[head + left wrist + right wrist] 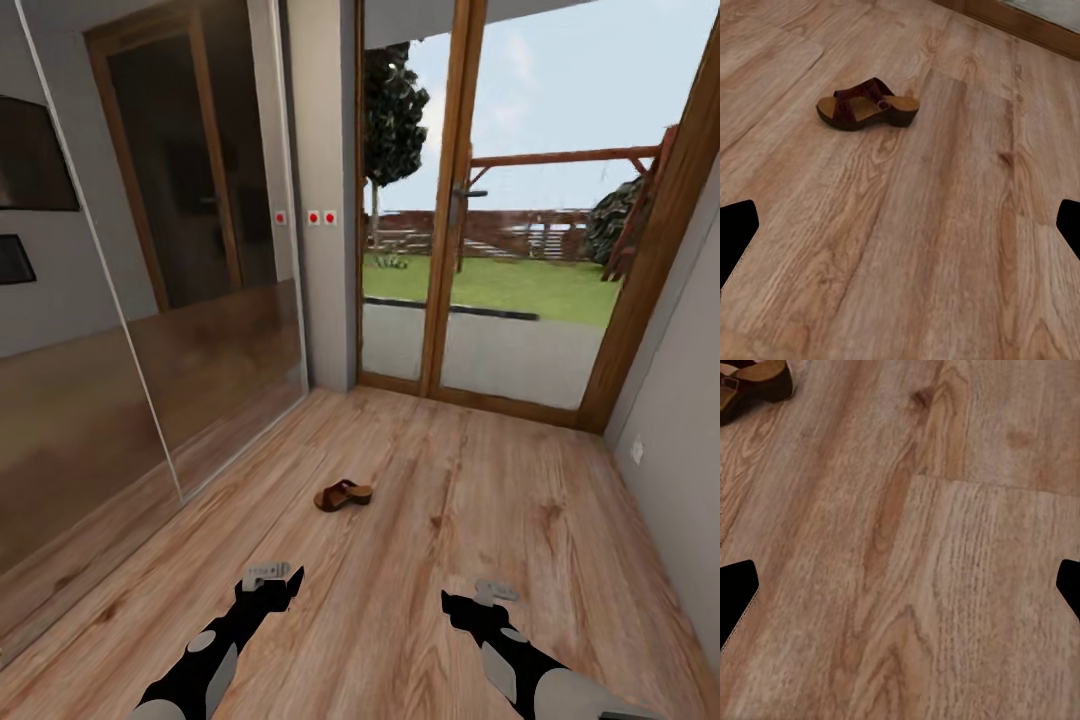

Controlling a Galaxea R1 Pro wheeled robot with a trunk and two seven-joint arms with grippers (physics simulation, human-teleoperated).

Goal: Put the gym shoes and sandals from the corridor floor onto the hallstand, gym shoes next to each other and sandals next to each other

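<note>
One dark maroon sandal [343, 495] with a tan footbed lies on the wood-plank corridor floor [470, 560], ahead of both arms. In the left wrist view the sandal [868, 105] lies on its sole, well beyond the fingertips. The right wrist view catches just its heel end [754, 386] at the frame's corner. My left gripper [270, 573] hangs low over the floor, open and empty. My right gripper [494, 590] is likewise open with nothing between its fingers. The gym shoes and the hallstand are out of view.
A mirrored sliding wardrobe [150, 300] lines the left side. Straight ahead stands a glazed wooden door [470, 220] onto a garden. A grey wall [680, 400] with a socket closes the right side.
</note>
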